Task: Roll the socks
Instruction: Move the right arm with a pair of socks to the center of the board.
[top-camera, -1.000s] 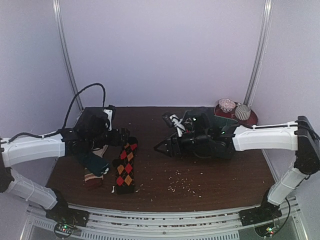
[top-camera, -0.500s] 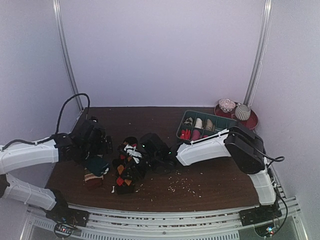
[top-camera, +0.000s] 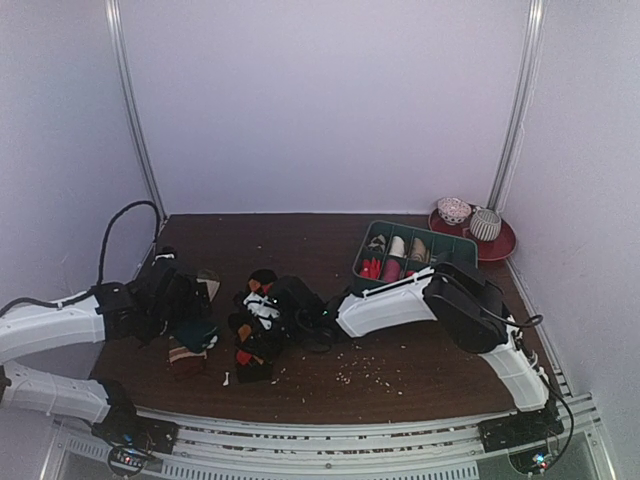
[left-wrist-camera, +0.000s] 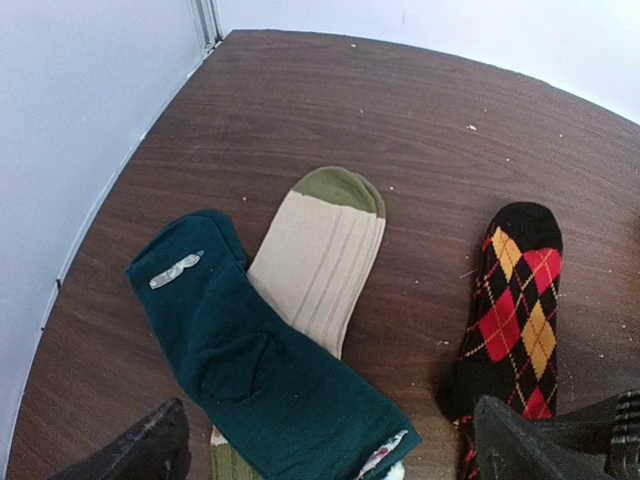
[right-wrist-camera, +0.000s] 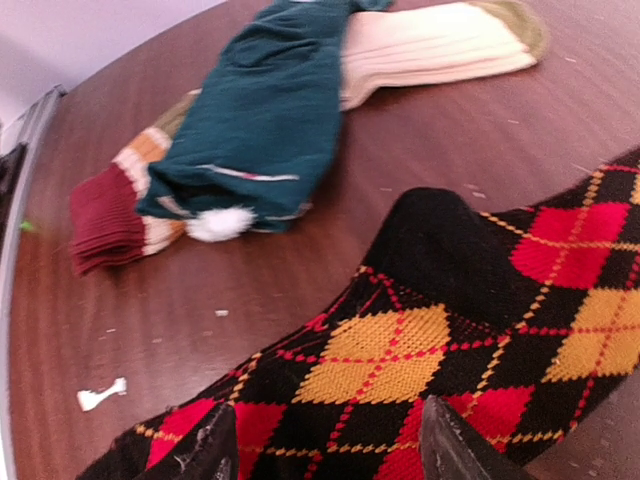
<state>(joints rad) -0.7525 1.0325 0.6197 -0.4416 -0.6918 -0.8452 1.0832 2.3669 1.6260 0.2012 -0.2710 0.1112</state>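
The black argyle sock (top-camera: 248, 352) lies on the dark wood table, and shows in the left wrist view (left-wrist-camera: 515, 300) and the right wrist view (right-wrist-camera: 450, 350). My right gripper (top-camera: 266, 316) is open; in its own view (right-wrist-camera: 330, 452) the jaws straddle the argyle sock, low over it. My left gripper (top-camera: 188, 300) is open; in its own view (left-wrist-camera: 330, 462) it hangs over a dark green sock (left-wrist-camera: 250, 370). No bright red sock shows; a dark red cuff with striped bands (right-wrist-camera: 108, 215) sticks out from under the green sock.
A beige sock with an olive toe (left-wrist-camera: 322, 245) lies under the green sock. A green compartment tray (top-camera: 440, 236) and a red plate (top-camera: 503, 243) with two bowls stand at the back right. Crumbs (top-camera: 365, 372) lie near the front. The wall is close on the left.
My right arm has swung left across the table and come down over the argyle sock, which now looks bunched. My left gripper has drawn back a little to the left.
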